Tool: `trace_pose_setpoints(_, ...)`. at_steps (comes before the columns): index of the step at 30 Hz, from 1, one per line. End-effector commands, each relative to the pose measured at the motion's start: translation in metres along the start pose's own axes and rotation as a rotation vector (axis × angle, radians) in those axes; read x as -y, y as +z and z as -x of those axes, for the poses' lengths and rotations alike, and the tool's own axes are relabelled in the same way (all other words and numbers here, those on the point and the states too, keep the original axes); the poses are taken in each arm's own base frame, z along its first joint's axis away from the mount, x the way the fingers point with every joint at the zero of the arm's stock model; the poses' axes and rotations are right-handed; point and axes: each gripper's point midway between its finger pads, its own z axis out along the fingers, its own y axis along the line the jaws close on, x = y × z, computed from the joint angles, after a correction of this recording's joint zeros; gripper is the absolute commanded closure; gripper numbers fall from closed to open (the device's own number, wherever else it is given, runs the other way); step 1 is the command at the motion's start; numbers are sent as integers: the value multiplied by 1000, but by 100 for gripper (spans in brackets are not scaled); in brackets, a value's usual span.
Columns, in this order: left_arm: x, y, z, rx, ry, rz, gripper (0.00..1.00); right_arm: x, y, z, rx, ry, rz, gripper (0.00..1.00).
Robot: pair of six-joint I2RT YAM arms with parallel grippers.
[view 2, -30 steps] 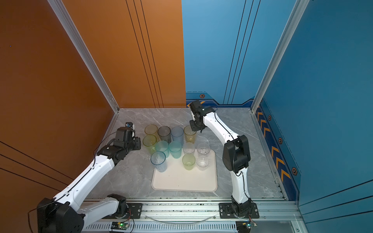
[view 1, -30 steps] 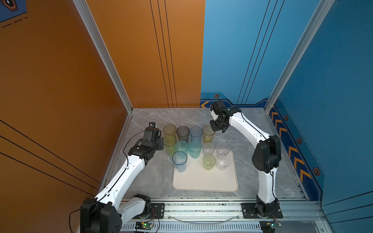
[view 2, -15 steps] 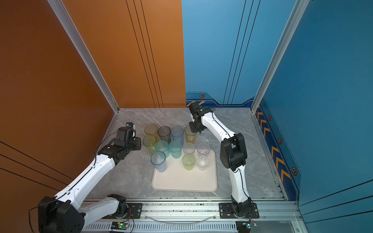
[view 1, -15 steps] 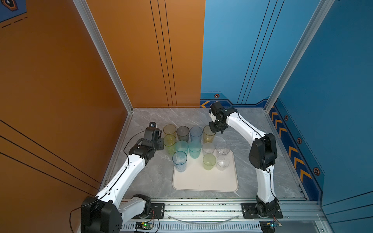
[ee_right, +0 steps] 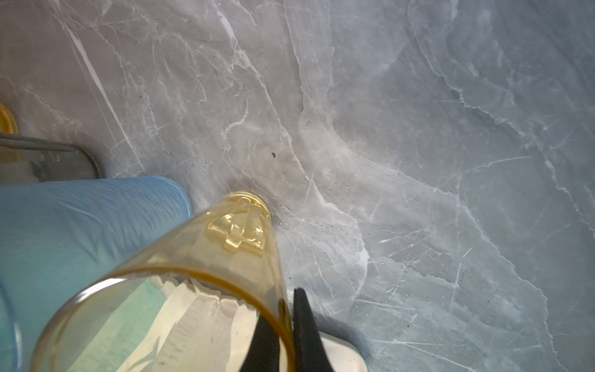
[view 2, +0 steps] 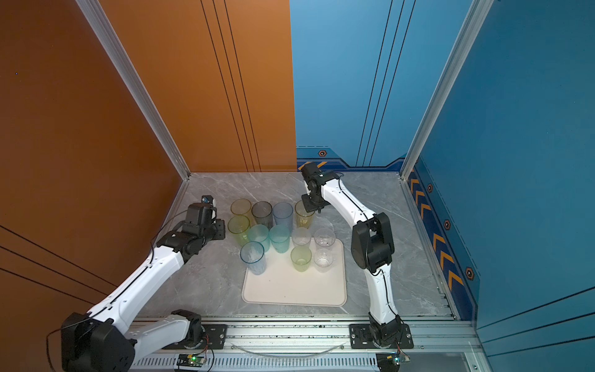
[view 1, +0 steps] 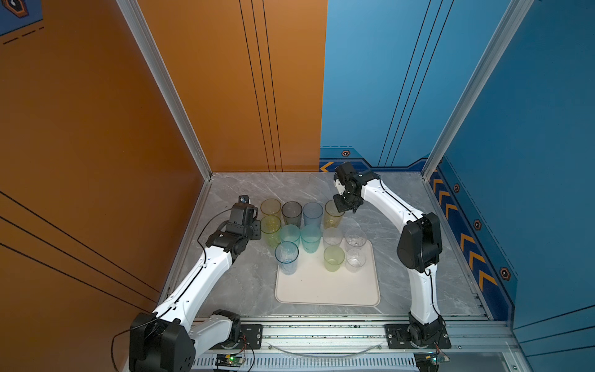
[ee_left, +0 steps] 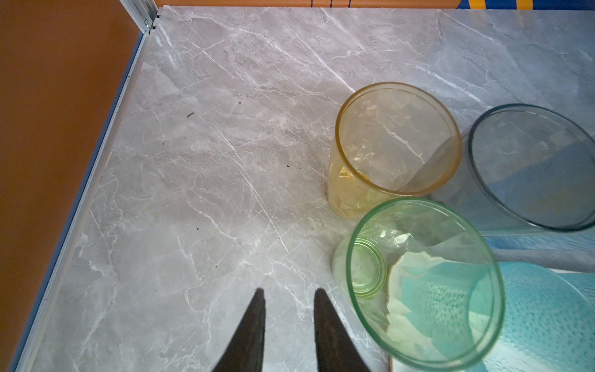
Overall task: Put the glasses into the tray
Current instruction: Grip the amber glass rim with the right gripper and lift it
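The cream tray (view 1: 322, 301) (view 2: 289, 301) lies at the front middle of the table. A blue glass (view 1: 286, 257), a pale green glass (view 1: 334, 257) and a clear glass (view 1: 355, 259) stand on its far part. Behind it stand several more glasses in two rows. My right gripper (ee_right: 286, 304) (view 1: 338, 207) is shut on the rim of the yellow glass (ee_right: 193, 290) (view 1: 333, 217) at the right end of the back row, one finger inside and one outside. My left gripper (ee_left: 288, 296) is open and empty over bare table, beside a green glass (ee_left: 425, 283) (view 1: 270, 228).
Orange wall and metal rail (ee_left: 80, 193) run close along the left gripper's side. A grey glass (view 1: 291, 212) and a blue glass (view 1: 312, 214) stand right beside the held yellow one. Bare marble lies behind the back row and right of the tray.
The right gripper has closed on the rim of the yellow glass. The left arm has stayed still.
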Motion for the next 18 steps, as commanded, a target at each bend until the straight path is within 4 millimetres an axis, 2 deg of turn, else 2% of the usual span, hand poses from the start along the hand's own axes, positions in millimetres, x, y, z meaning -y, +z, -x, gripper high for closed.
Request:
trace_pose_setpoints(1,-1,-3,2,1,11,4,72,9,-15,0,10,3,-33,99)
trace_pose_setpoints(3,-1,-3,1,0,11,6,72,11,-14,0,14,2,-40,100)
trace_pose_setpoints(4,0,-3,1,2,12,3,72,11,-26,3,47,7,-39,100)
trace_pose_setpoints(8,-1,-5,2,9,10,5,73,19,-41,6,103,30,-49,100)
trace_pose_setpoints(13,-2,-7,1,11,12,4,73,33,-69,8,190,70,-62,100)
trace_pose_setpoints(18,-2,-8,0,12,11,4,73,46,-97,-2,253,94,-76,100)
